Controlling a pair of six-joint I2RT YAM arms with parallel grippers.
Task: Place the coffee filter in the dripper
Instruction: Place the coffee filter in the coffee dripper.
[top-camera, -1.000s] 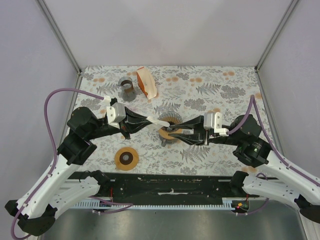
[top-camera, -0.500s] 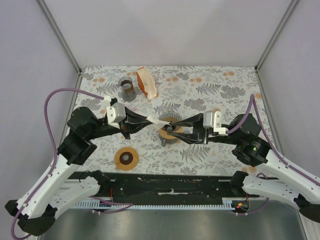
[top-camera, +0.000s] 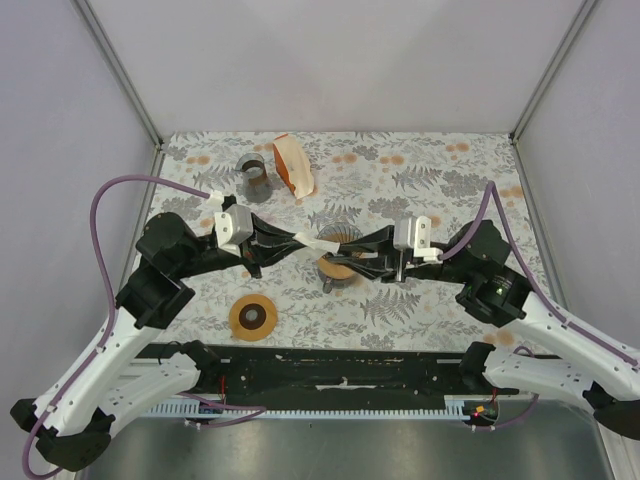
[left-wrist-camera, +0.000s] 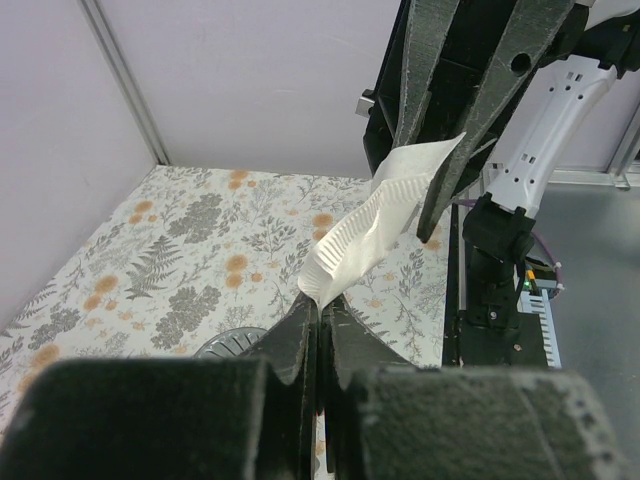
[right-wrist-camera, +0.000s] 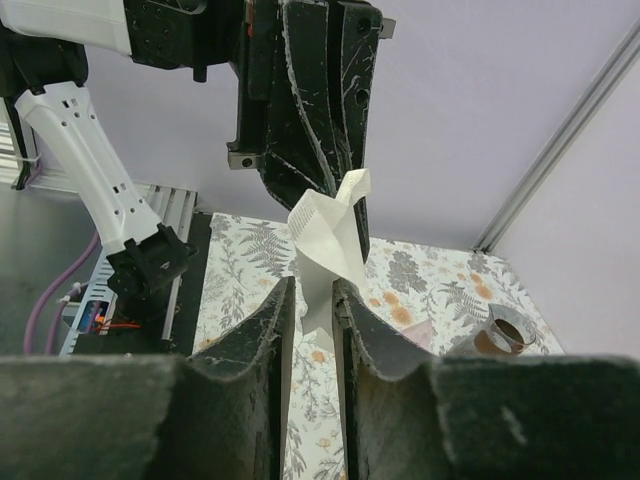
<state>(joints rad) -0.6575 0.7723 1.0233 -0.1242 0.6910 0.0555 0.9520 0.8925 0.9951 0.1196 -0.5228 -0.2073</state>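
Note:
The white pleated coffee filter hangs in the air high above the grey ribbed dripper at the table's middle. My left gripper is shut on the filter's near end, jaws pressed together. My right gripper is open, and its fingers straddle the filter's other end with a gap on each side. In the left wrist view the right gripper's black fingers flank the filter's tip, and part of the dripper shows below.
A brown round disc lies at the near left. A grey cup-like piece and an orange-and-white filter packet stand at the back left; the cup also shows in the right wrist view. Metal frame posts border the table.
My right gripper has moved left and now has its fingers around the filter's free end. My left gripper keeps holding the filter in nearly the same place.

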